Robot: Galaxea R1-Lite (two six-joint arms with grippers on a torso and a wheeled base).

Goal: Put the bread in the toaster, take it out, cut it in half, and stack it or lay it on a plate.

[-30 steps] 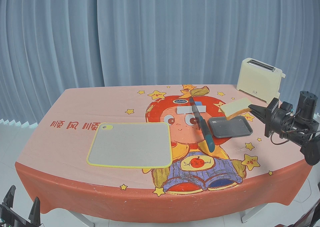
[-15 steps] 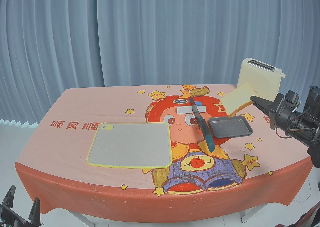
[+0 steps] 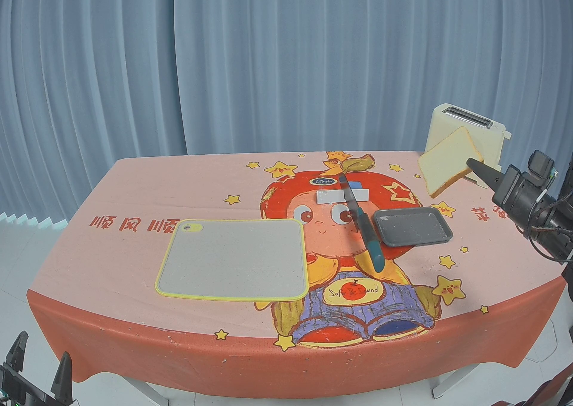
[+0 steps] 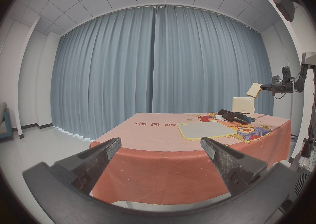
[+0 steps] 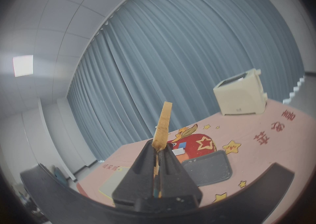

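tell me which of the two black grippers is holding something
The right gripper, shut on the tan bread slice; the left gripper hangs open and empty.

A table (image 3: 149, 198) draped in an orange cartoon-print cloth (image 3: 119, 329) carries a grey, yellow-rimmed cutting board (image 3: 236, 259) on its left. Right of centre a teal-handled knife (image 3: 363, 225) lies just beside a dark tray (image 3: 413, 226). A cream toaster (image 3: 444, 125) stands at the far right corner, and what may be a small white card (image 3: 330, 196) lies under the blade.
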